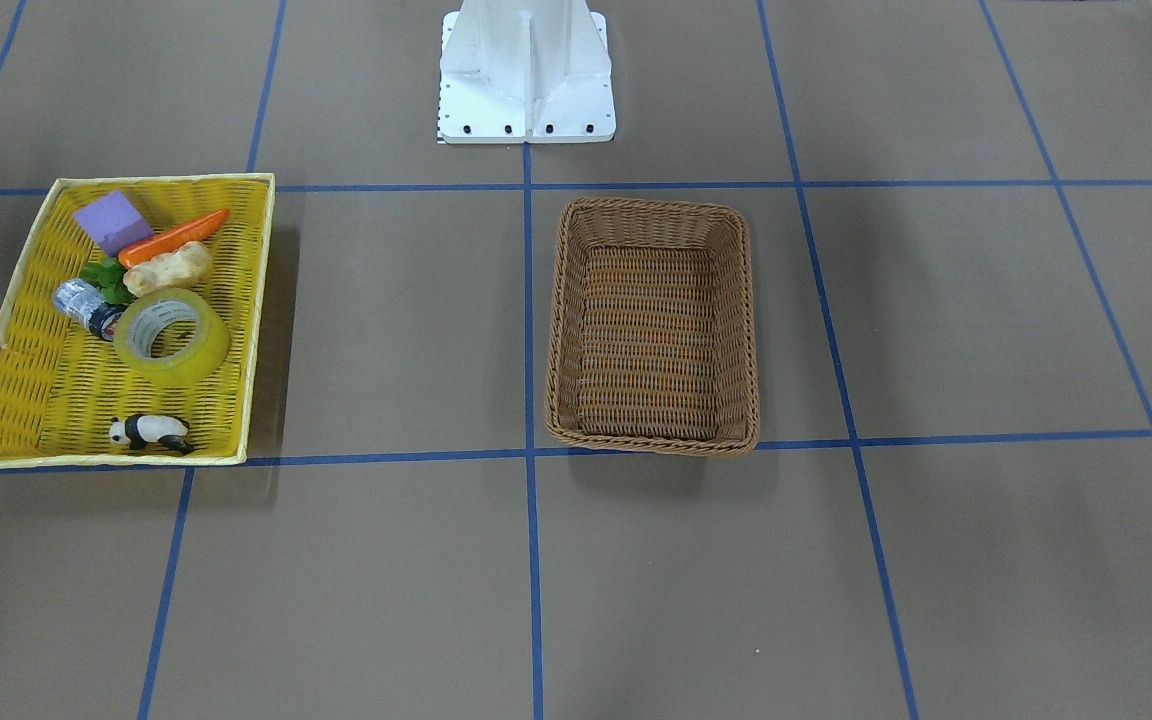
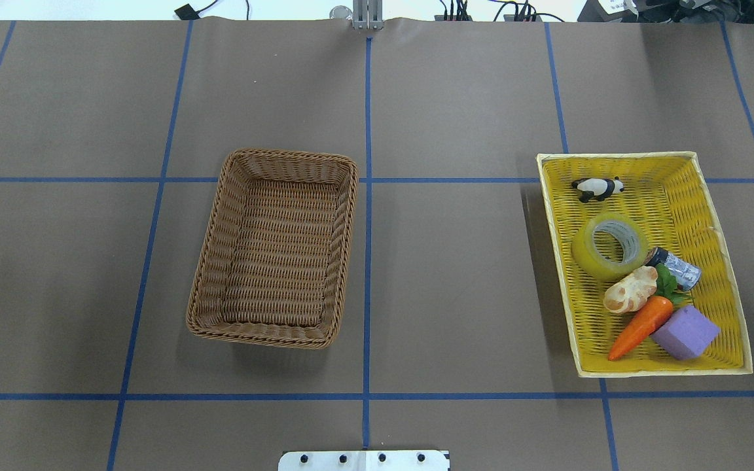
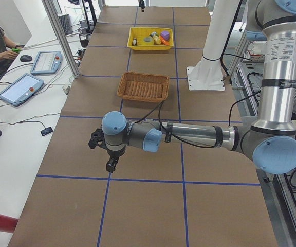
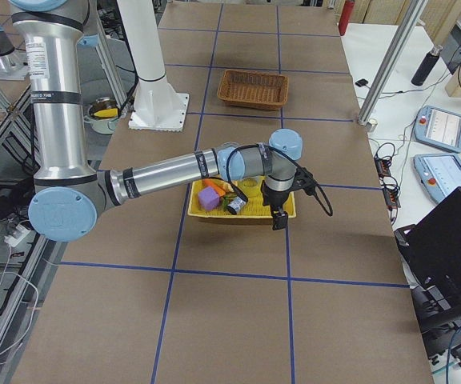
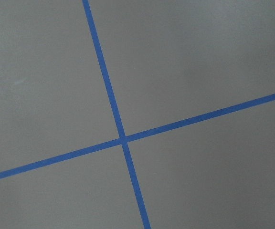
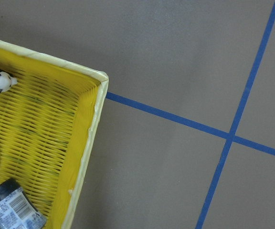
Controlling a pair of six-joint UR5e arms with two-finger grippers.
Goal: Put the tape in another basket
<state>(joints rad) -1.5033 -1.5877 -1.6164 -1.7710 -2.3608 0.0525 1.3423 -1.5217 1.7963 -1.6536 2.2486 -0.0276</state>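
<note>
The tape (image 2: 586, 255) lies nearly flat in the yellow tray (image 2: 717, 216), core opening up, between the panda (image 2: 597, 188) and the bread (image 2: 630, 290). It touches the bread, and the can (image 2: 678, 268) sits just beside it. By the look of it the roll is stiff and fairly light, and the glossy outer wrap is probably slippery. A squeeze across the full width therefore risks a slide. The better hold is likely over the ring wall, one finger down inside the white core and one outside. The side facing the panda suits this best, since the bread and can crowd the other side. The woven tray floor may let it tip slightly as fingers come down.

The brown basket (image 2: 275, 255) stands well apart on the worktop (image 2: 455, 275), deep and with nothing in it, so a plain drop should do.

The right end effector (image 4: 278, 218) hangs over the tray's outer edge near the panda corner. The left end effector (image 3: 110, 164) hangs over bare worktop, far from both containers. Each shows only in a side view, so I cannot tell whether either is released or clenched; neither appears to carry anything
</note>
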